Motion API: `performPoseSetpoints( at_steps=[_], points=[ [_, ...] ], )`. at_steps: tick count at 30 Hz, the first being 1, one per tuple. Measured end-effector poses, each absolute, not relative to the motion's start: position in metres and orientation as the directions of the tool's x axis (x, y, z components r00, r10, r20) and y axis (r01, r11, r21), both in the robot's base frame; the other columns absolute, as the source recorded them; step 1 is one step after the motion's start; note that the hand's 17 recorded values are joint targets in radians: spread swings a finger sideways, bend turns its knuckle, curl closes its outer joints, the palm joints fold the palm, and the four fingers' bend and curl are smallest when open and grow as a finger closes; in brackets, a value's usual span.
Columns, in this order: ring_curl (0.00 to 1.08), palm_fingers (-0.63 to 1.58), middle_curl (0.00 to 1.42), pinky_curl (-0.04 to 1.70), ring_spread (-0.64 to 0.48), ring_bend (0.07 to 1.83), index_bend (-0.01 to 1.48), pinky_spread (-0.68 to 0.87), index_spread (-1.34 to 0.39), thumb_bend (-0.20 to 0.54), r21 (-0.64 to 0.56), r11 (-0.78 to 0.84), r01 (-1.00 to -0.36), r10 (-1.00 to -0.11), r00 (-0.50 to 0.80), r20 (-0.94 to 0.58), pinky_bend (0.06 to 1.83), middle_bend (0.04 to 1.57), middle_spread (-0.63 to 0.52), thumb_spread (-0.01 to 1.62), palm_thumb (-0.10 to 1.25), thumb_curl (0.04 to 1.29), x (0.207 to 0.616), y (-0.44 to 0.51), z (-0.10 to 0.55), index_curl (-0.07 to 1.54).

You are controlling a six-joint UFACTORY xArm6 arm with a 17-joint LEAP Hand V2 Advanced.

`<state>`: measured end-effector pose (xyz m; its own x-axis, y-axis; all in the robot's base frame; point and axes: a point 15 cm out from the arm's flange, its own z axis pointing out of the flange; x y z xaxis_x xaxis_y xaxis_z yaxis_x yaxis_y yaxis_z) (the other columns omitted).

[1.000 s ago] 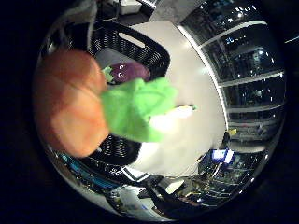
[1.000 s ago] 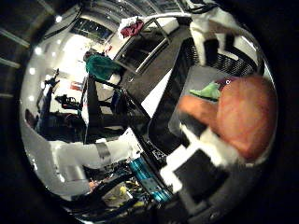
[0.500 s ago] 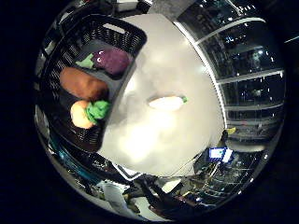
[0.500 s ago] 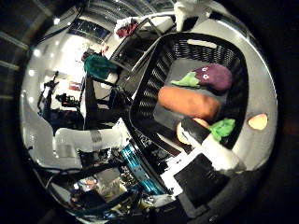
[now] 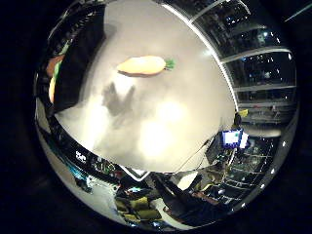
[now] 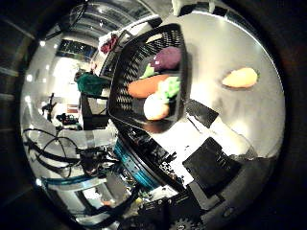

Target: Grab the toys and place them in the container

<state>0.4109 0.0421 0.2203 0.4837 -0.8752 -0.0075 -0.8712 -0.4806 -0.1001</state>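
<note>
Right thumb side palm view: a pale carrot toy lies flat on the bench, its green tip pointing away from the basket. Three toys fill the basket. The hand is not clenched.

I see a pale table carrying two things directly. A black basket sits on it near one edge, and a yellow-orange toy with a small green tip lies on its side on the bare top, apart from the basket. A dark shadow falls on the table just beside that toy, between it and the table's middle.
</note>
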Motion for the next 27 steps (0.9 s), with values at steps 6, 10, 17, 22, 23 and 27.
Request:
performPoseSetpoints(
  at_steps=[6, 10, 17, 22, 23, 27],
  points=[
    [0.22, 0.29, 0.32, 0.34, 0.03, 0.36, 0.15, 0.47, -0.44, -0.024, -0.008, -0.449, -0.894, -0.892, 0.448, 0.055, 0.37, 0.27, -0.09, 0.97, 0.85, 0.46, 0.422, -0.020, 0.198, 0.29],
    [0.22, 0.29, 0.32, 0.33, 0.03, 0.36, 0.16, 0.46, -0.44, -0.024, 0.023, -0.434, -0.901, -0.898, 0.434, 0.066, 0.38, 0.27, -0.08, 0.97, 0.85, 0.46, 0.424, -0.040, 0.185, 0.28],
    [0.22, 0.28, 0.33, 0.32, 0.03, 0.36, 0.16, 0.45, -0.43, -0.024, 0.053, -0.438, -0.897, -0.896, 0.441, 0.057, 0.39, 0.27, -0.07, 0.97, 0.85, 0.46, 0.431, -0.046, 0.171, 0.27],
    [0.22, 0.26, 0.33, 0.32, 0.03, 0.36, 0.16, 0.44, -0.42, -0.024, 0.066, -0.443, -0.894, -0.893, 0.447, 0.048, 0.40, 0.27, -0.07, 0.97, 0.85, 0.46, 0.431, -0.044, 0.164, 0.27],
    [0.22, 0.26, 0.33, 0.31, 0.03, 0.36, 0.16, 0.44, -0.42, -0.024, 0.068, -0.445, -0.893, -0.893, 0.448, 0.047, 0.41, 0.27, -0.07, 0.97, 0.85, 0.46, 0.431, -0.044, 0.163, 0.27],
    [0.22, 0.26, 0.34, 0.31, 0.03, 0.37, 0.15, 0.44, -0.42, -0.023, 0.074, -0.444, -0.893, -0.893, 0.448, 0.042, 0.41, 0.27, -0.07, 0.97, 0.85, 0.46, 0.438, -0.044, 0.152, 0.27]
  ],
)
